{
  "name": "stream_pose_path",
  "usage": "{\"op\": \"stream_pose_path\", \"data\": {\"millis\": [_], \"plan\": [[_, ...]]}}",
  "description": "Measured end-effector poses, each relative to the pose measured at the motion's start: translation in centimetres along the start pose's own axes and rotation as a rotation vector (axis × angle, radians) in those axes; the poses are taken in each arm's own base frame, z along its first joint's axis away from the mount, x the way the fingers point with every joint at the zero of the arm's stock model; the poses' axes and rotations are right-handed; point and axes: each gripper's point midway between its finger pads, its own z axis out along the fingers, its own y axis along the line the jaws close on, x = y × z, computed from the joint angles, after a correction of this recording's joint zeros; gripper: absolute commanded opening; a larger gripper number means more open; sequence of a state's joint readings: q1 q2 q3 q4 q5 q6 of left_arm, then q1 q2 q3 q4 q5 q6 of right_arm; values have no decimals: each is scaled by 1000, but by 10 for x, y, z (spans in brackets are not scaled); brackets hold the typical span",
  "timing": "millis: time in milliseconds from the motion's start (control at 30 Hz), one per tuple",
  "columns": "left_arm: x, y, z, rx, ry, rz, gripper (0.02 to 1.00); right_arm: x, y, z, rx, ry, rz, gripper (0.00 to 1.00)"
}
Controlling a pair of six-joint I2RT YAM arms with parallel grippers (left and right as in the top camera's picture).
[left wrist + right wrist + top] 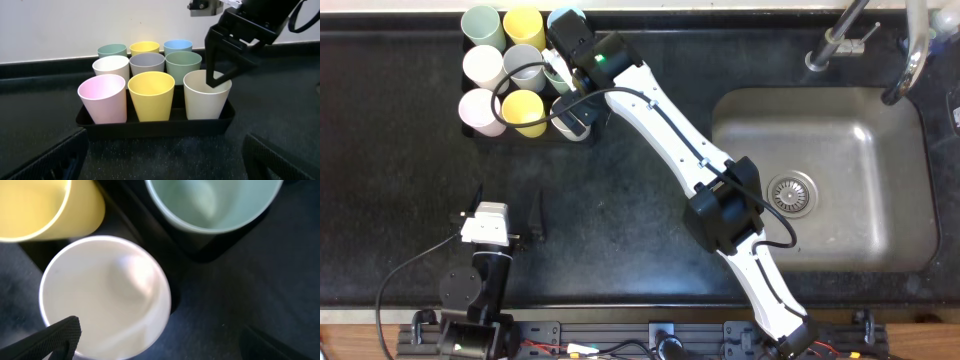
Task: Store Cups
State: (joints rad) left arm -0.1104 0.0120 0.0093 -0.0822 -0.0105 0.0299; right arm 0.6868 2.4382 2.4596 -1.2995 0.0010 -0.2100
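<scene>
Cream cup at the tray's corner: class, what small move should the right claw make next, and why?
Probably lift the right claw straight up. The cream cup already stands upright in the black tray beside the yellow cup, and the claw hangs open at its rim, so rising clear should leave it seated.

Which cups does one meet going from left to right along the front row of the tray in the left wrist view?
pink cup → yellow cup → cream cup

Nine pastel cups (151, 89) stand upright in a black tray (150, 128).
</scene>
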Motion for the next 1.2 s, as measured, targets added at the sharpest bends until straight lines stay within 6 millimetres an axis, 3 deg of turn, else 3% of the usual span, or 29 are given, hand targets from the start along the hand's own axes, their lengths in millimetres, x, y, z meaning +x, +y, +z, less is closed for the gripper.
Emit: {"op": "stream_pose_path", "data": {"millis": [200, 333, 467, 533, 600, 667, 767, 833, 967, 1100, 1200], "plan": [[0, 0, 0, 0, 0, 0, 998, -12, -20, -3, 79, -49, 13, 996], [0, 0, 0, 0, 0, 0, 1000, -22, -40, -25, 113, -104, 64, 998], [0, 0, 0, 0, 0, 0, 998, -34, -70, -93, 152, -230, 153, 998], [0, 0, 0, 0, 0, 0, 998, -26, -90, -145, 174, -287, 219, 998], [0, 0, 0, 0, 0, 0, 998, 0, -112, -198, 193, -311, 308, 998], [0, 0, 0, 0, 0, 0, 998, 39, -138, -246, 227, -313, 417, 998], [0, 0, 0, 0, 0, 0, 998, 96, -174, -291, 292, -292, 569, 998], [0, 0, 0, 0, 0, 0, 998, 129, -190, -306, 327, -260, 652, 998], [0, 0, 0, 0, 0, 0, 998, 158, -202, -309, 347, -224, 757, 998], [0, 0, 0, 0, 0, 0, 998, 205, -190, -296, 332, -131, 894, 998], [0, 0, 0, 0, 0, 0, 998, 223, -187, -290, 373, -244, 934, 996]]}}
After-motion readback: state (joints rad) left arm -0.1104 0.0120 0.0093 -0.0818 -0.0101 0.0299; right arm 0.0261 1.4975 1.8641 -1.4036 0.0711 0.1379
